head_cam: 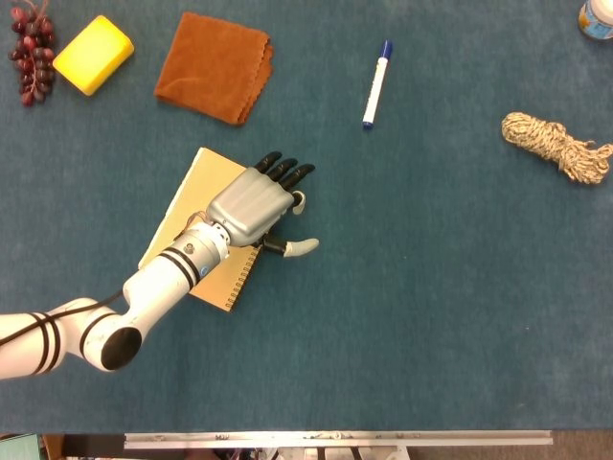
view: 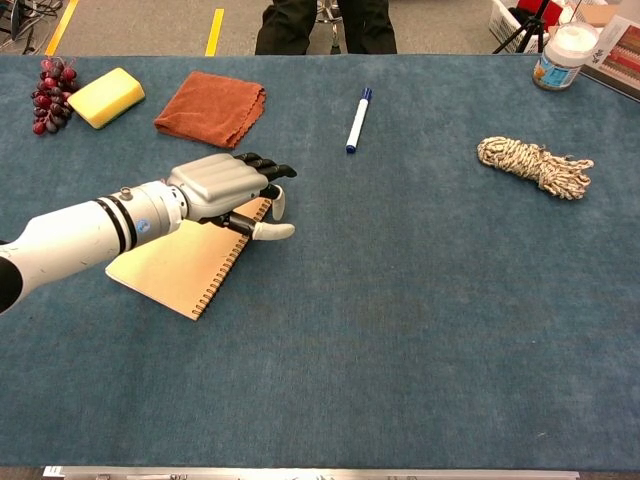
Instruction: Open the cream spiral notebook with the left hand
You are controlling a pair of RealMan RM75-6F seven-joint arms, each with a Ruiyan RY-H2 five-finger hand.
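A: Left hand [head_cam: 257,206] pose?
B: Palm down over the spiral edge of the cream notebook [head_cam: 182,225], fingers extended, thumb out past the coil. Holding nothing.
A: Notebook?
B: Closed, flat on the table [head_cam: 431,287].

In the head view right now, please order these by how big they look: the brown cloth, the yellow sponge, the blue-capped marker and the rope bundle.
1. brown cloth, clearly the largest.
2. rope bundle.
3. yellow sponge; it looks close to the rope in area, so this order is unsure.
4. blue-capped marker: long but thin, the smallest.
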